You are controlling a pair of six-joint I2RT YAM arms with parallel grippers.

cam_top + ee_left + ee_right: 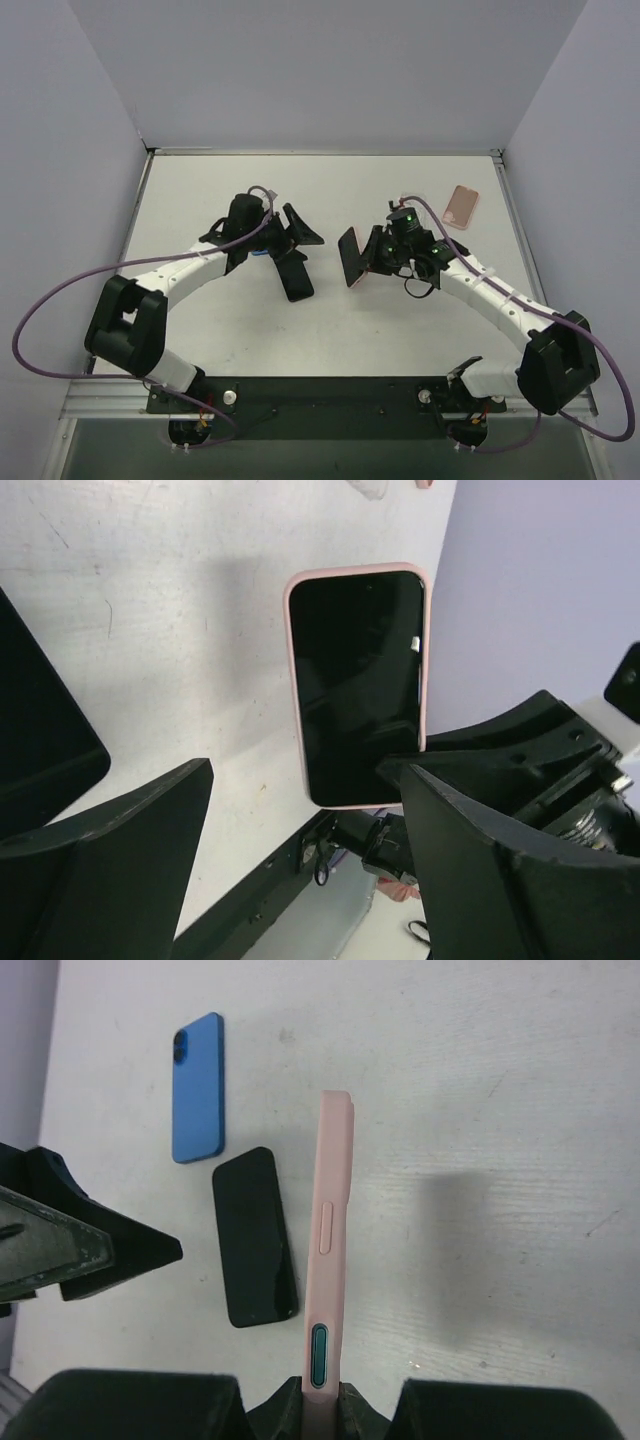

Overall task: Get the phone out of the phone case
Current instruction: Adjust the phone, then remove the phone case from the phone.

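Phone (360, 680) in its pink case (335, 1260), held on edge by my right gripper (322, 1400).
My right jaws are clamped narrow on the case's end, holding it above the table (400, 330). My left gripper (303, 780) stands wide, facing the screen, apart from it. Further out lie a black phone (255, 1235), a blue phone (197, 1088) and another pink case (461, 207).

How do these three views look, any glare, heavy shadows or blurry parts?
Top external: even, soft light, only faint shadows under the arms. Left wrist: the cased phone shows a dark screen with one small glint and a soft shadow to its left; the near fingers look slightly soft. Right wrist: sharp, the cased phone's shadow falling on the table to its right.
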